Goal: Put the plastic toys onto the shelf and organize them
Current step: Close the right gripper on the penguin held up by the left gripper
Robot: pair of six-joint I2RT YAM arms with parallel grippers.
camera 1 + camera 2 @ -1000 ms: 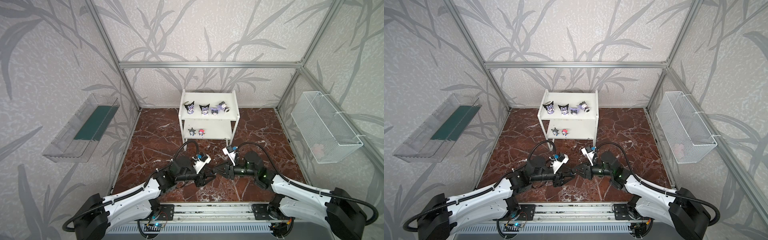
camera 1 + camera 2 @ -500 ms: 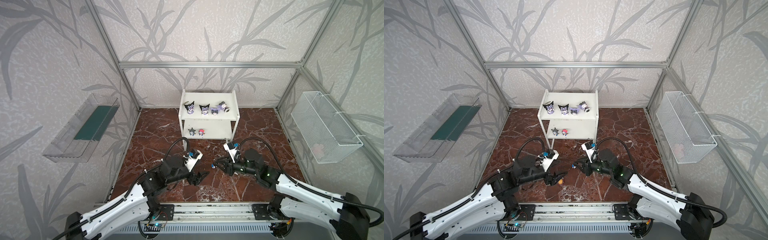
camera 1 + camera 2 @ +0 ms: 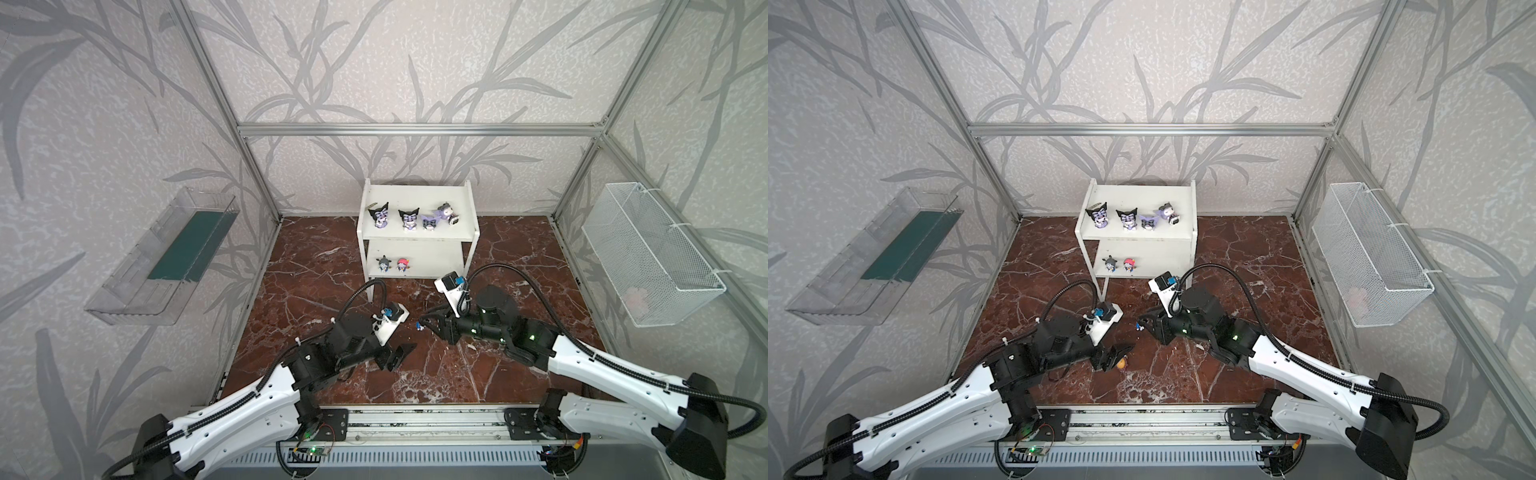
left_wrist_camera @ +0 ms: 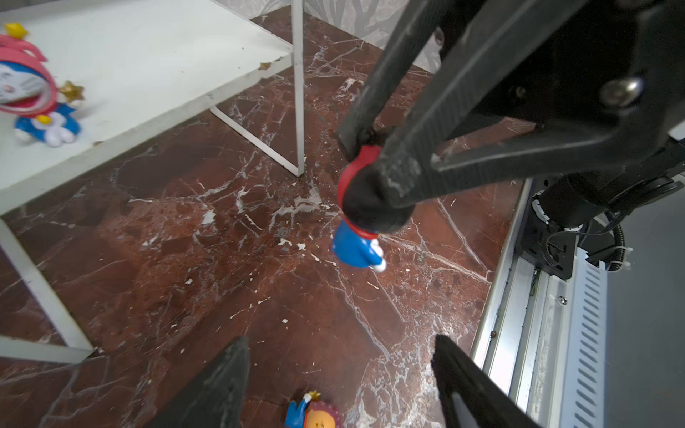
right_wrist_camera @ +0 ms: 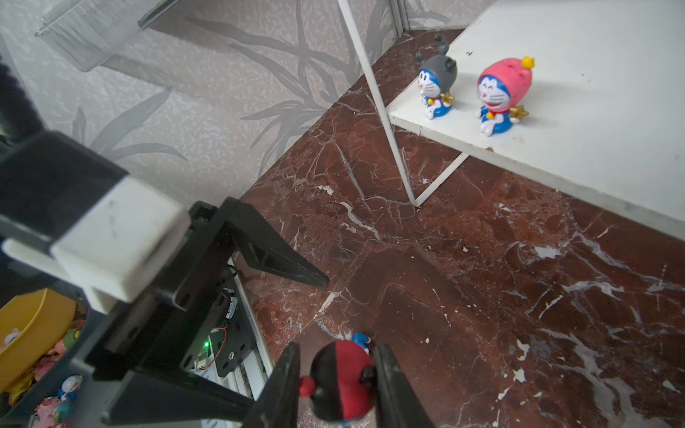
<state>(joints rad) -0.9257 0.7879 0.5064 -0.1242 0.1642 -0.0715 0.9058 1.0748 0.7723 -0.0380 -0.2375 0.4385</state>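
In front of the white two-tier shelf (image 3: 415, 195), on a red marble desk (image 3: 316, 266), the right tool (image 5: 337, 350) is clamped narrow on the round head of a black-and-red-headed figurine (image 5: 343, 385). The toy's blue body (image 4: 356, 248) hangs below the fingers (image 4: 407, 163). In both top views this tool sits a short way out from the shelf's front edge, about level with its middle. The toy's feet do not touch the desk.

Farther from the shelf, the left tool (image 4: 339, 348) stands wide and holds nothing. An orange-headed figurine (image 4: 315, 417) rests on the desk between and just short of its spread fingers (image 4: 230, 370). In a top view the same toy (image 3: 1121, 364) shows as a small orange dot at the tool's tip.

On the shelf's upper tier, four larger pointed-eared figurines (image 3: 409, 219) stand in a row near the front edge. The two at the left end are black-headed, the third is lavender, and the one at the right end (image 3: 448, 212) is set slightly back and tilted. On the lower tier, a grey-headed figurine (image 5: 435, 87) and a pink-headed figurine (image 5: 502, 96) stand upright side by side near the front left corner, facing outward, close but not touching.
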